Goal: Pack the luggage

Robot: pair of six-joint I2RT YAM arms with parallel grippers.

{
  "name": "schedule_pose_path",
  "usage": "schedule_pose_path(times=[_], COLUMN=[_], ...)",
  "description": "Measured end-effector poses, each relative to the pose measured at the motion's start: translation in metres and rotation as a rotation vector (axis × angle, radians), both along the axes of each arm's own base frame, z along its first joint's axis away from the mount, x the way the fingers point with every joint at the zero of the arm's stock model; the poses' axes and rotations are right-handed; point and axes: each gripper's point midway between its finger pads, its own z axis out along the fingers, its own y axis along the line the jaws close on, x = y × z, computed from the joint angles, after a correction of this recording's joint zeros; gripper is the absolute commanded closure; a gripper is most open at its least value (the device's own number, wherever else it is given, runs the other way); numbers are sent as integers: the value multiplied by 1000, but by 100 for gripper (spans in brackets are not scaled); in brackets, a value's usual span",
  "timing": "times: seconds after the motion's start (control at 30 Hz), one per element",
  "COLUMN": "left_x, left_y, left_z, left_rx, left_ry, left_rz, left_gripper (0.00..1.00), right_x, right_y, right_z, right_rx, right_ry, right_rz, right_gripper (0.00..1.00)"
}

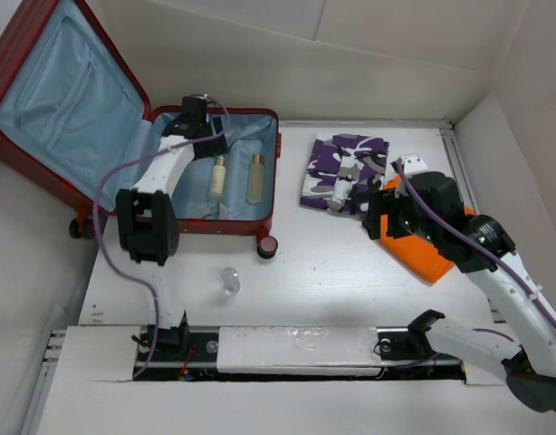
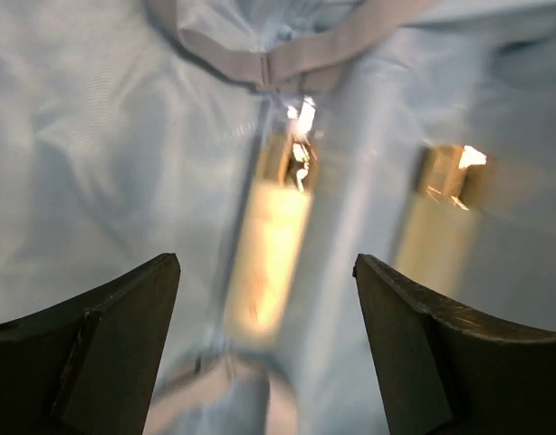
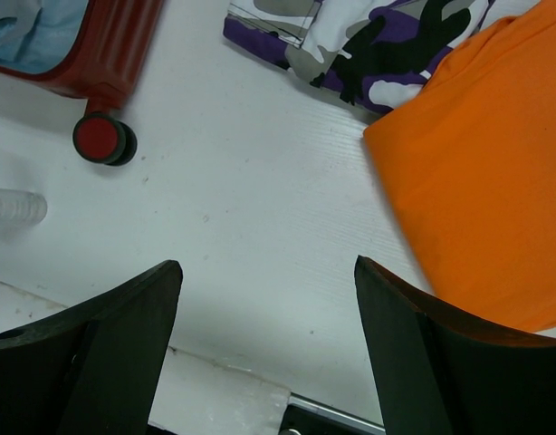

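Nearest the arm bases, a small clear jar (image 1: 229, 279) stands on the worktop (image 1: 332, 272), off to the left of the right gripper (image 3: 264, 267), which hangs with its jaws spread wide and nothing between them. Just to that gripper's right lies a folded orange cloth (image 3: 477, 181), and beyond it a purple camouflage garment (image 3: 369, 45). Farther off, well to the right gripper's left, the luggage (image 1: 225, 224) lies open on the worktop. Inside it the left gripper (image 2: 264, 263) hovers, jaws likewise apart and empty, directly over a pale bottle (image 2: 269, 254), with a second bottle (image 2: 436, 227) just to its right. The step in hand looks like packing the bottles, with the left arm at work and the right waiting; later, the right gripper would do best to pinch the orange cloth through its near folded edge so the layers lift together, while the left arm draws out of the case to leave room beside the bottles.
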Motion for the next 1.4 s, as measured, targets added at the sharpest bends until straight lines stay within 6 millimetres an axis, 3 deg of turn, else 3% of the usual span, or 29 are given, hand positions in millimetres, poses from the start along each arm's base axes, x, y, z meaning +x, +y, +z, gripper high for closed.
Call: schedule_pose_path(times=[0.1, 0.2, 0.3, 0.37, 0.53, 0.6, 0.77, 1.03, 1.4], left_x=[-39, -99, -167, -206, -282, -305, -332, -346, -376], left_y=[-9, -33, -54, -51, -43, -44, -50, -60, -91], left_z=[52, 101, 119, 106, 33, 13, 13, 8, -8], left_rx=[-24, -67, -152, -200, -273, -293, -352, -373, -229], left_ry=[-92, -202, -263, -242, -34, 52, 67, 102, 209], left_rz=[-23, -85, -169, -179, -171, -176, -231, -336, -481], left_gripper=[27, 26, 25, 25, 23, 25, 26, 26, 30], right_x=[0, 1, 3, 3, 1, 3, 1, -3, -5], right_y=[2, 6, 12, 15, 23, 28, 35, 39, 37], right_z=[1, 3, 0, -6, -17, -17, -17, -20, -27], right_rx=[4, 17, 29, 29, 28, 32, 37, 31, 21], right_ry=[-5, -13, -18, -9, 11, 10, 6, 10, 22], right_rz=[5, 19, 36, 50, 85, 97, 121, 140, 137], right_gripper=[17, 17, 17, 17, 17, 17, 17, 17, 17])
